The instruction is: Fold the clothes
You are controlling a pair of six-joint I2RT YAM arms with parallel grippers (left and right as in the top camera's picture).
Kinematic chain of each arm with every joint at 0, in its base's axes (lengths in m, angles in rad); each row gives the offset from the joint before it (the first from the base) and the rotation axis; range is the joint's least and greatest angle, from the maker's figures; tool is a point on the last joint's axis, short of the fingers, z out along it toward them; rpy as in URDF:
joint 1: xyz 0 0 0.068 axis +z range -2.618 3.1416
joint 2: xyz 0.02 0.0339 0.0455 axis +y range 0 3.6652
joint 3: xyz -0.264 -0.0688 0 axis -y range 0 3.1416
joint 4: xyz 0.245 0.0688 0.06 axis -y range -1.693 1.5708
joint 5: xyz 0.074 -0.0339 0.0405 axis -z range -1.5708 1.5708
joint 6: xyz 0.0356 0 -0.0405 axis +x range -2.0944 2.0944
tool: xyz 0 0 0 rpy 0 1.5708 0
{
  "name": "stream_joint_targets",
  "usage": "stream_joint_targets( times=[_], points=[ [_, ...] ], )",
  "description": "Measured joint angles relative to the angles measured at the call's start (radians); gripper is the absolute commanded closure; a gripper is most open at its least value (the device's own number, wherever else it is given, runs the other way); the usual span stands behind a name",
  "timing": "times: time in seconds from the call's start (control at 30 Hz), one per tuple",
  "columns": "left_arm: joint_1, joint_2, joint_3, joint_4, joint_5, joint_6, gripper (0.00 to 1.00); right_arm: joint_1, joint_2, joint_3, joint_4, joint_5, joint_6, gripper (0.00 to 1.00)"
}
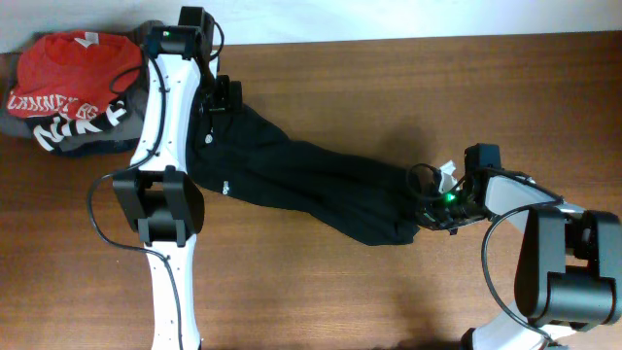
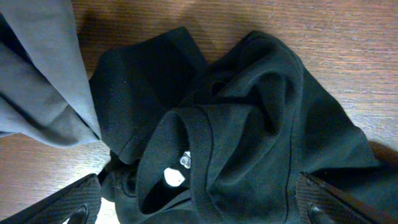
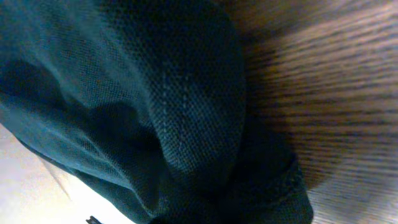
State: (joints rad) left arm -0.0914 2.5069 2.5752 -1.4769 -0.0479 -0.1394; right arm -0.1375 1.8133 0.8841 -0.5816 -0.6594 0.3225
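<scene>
The clothes, a black garment, lie stretched in a long diagonal band from upper left to middle right on the wooden table. My left gripper hangs over the upper-left end. In the left wrist view its fingers stand wide apart, open, with the ribbed collar and a small white label between them. My right gripper sits at the lower-right end. Bunched black fabric fills the right wrist view and hides the fingers, which are shut on it.
A pile with a red shirt with white lettering on top of a grey garment lies at the table's back left corner. The grey garment lies right beside the black collar. Both arm bases stand at the near edge.
</scene>
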Motion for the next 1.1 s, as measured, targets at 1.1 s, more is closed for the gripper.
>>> stream_joint_targets(
  times=[1.1],
  points=[
    [0.000,0.000,0.000,0.027,0.000,0.000,0.01,-0.103,-0.025,0.420,-0.657,0.816,0.121,0.96]
  ],
)
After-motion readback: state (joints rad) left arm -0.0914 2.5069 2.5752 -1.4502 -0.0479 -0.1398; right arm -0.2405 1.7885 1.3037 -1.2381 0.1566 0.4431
